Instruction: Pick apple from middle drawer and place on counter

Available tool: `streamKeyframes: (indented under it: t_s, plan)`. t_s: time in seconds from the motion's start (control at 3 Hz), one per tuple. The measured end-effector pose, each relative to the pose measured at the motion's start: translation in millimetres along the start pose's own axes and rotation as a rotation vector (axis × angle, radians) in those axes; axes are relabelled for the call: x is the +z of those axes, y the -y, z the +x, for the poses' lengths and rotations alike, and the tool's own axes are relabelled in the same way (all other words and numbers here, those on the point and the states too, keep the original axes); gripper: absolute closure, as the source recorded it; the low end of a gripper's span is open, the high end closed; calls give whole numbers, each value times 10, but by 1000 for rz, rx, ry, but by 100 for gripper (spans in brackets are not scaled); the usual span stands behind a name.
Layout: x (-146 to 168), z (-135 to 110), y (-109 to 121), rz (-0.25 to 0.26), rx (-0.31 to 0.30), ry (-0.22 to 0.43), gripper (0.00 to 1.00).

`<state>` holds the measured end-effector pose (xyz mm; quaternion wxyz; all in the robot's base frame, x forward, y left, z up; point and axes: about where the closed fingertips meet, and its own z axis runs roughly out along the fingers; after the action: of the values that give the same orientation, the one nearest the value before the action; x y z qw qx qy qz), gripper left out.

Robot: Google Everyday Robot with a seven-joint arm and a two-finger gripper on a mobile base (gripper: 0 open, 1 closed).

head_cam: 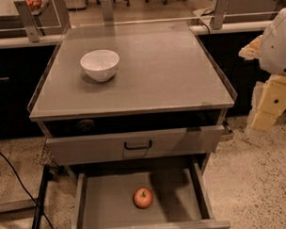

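Note:
The apple (143,198), small and red with yellowish patches, lies on the flat grey floor of the open middle drawer (108,202), near its centre. The counter (165,73) is the broad grey cabinet top above it. The white wrist and beige gripper fingers of my arm (270,102) show at the right edge, beside the cabinet at about counter height. The gripper itself is in view.
A white bowl (100,64) stands on the counter's back left. A grey drawer front with a small black handle (138,145) sits slightly pulled out above the open drawer. A pale worktop with dark cabinets (18,43) runs behind. A black cable (18,182) lies on the floor at left.

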<state>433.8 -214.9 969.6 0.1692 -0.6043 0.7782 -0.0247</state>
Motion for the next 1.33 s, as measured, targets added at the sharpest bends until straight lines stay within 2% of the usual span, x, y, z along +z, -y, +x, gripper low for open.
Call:
streamKeyframes:
  t_s: [0.67,1.0,1.33]
  plan:
    - [425,-12,-403,-23,41,145,0]
    - [849,-90,-653,-35,78,219,0]
    - [1503,-222,-920,-24,131,289,0]
